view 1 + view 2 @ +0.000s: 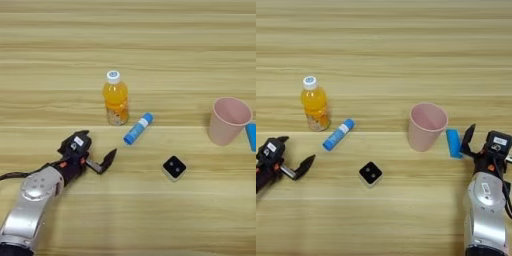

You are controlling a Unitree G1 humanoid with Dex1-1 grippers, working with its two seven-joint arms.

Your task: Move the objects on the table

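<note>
The orange-drink bottle (116, 97) stands upright on the table (150, 45), left of centre. Just right of it lies the blue glue-stick tube (138, 128), slanted. The black cube with white dots (174, 167) sits nearer the front. Further right the pink cup (427, 126) stands upright, and the flat blue bar (453, 142) lies close by its right side. My left gripper (97, 147) is open and holds nothing, low on the left, apart from the bottle and tube. My right gripper (481, 137) is open, and one of its fingertips (470, 132) is just right of the blue bar.
Both silver forearms come in from the front edge, the left arm (30, 205) at the bottom left and the right arm (485, 210) at the bottom right. Bare wood stretches across the far half of the table.
</note>
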